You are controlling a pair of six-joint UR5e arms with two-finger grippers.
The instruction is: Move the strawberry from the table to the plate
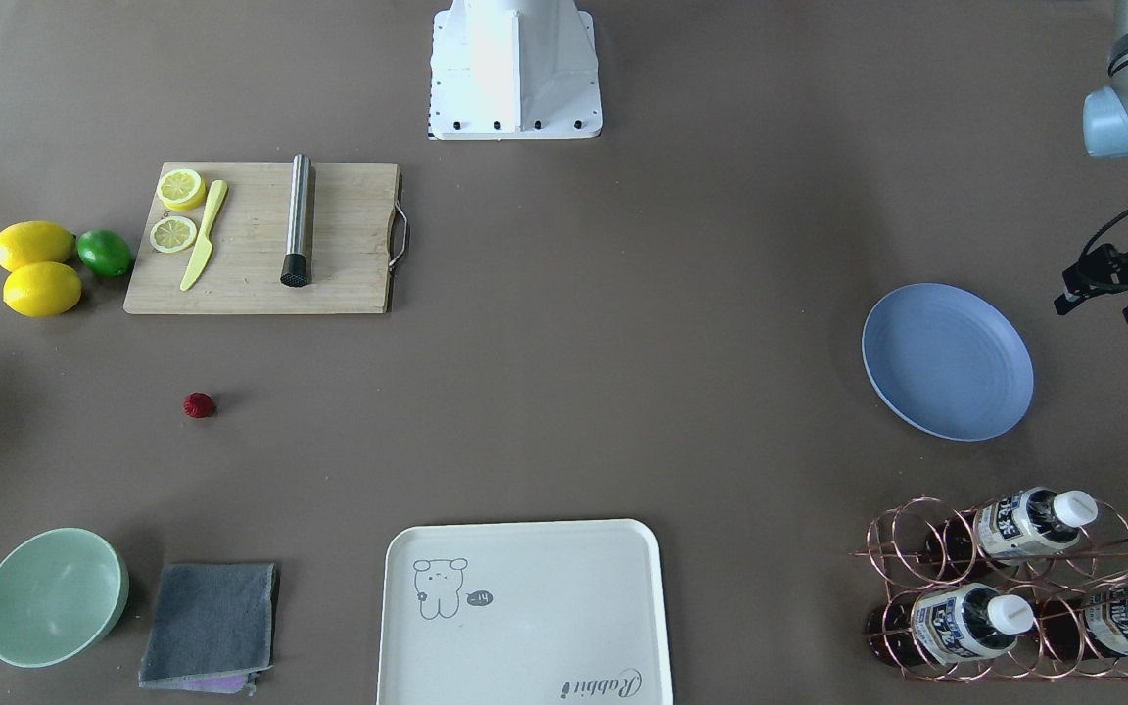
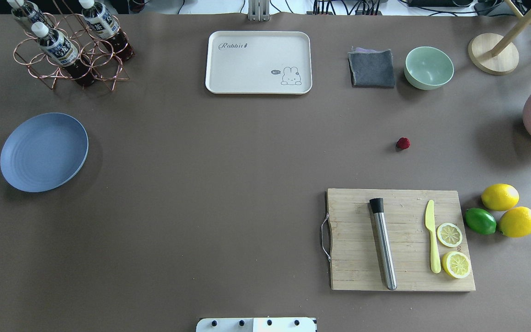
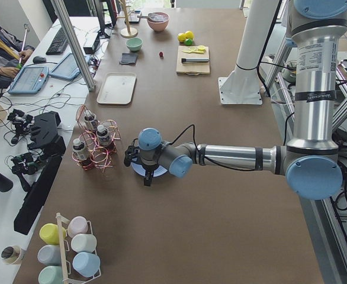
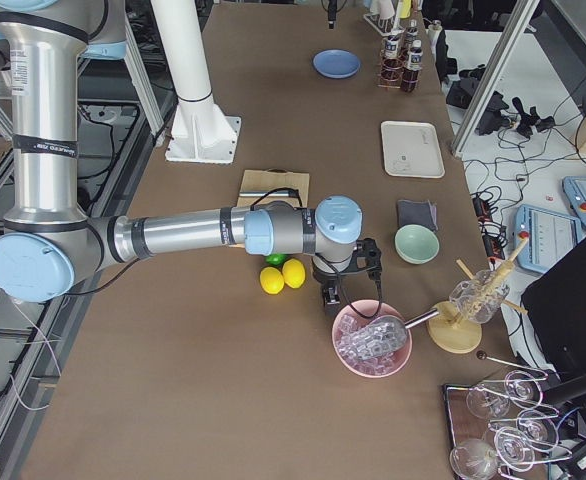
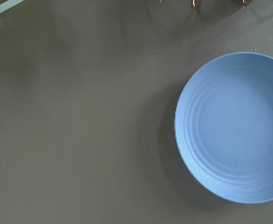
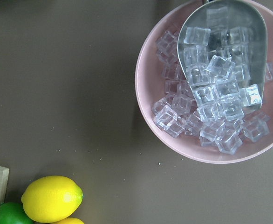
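Note:
The strawberry (image 1: 199, 404) (image 2: 403, 143), small and dark red, lies on the bare table (image 2: 228, 152) between the cutting board and the mint bowl. The blue plate (image 1: 946, 360) (image 2: 44, 152) (image 5: 234, 126) rests flat at the table's other end with nothing on it. My left gripper (image 1: 1101, 306) (image 3: 147, 177) hovers beside the plate's outer edge, its two fingertips apart with nothing between them. Far from the plate, my right gripper (image 4: 330, 305) hangs over the table next to a pink ice bowl; it is open.
A wooden cutting board (image 2: 399, 240) carries a steel muddler, a yellow knife and lemon slices. Two lemons and a lime (image 2: 480, 221) lie beside it. A mint bowl (image 2: 428, 67), grey cloth (image 2: 372, 68), cream tray (image 2: 258, 62) and copper bottle rack (image 2: 69, 50) line the far edge.

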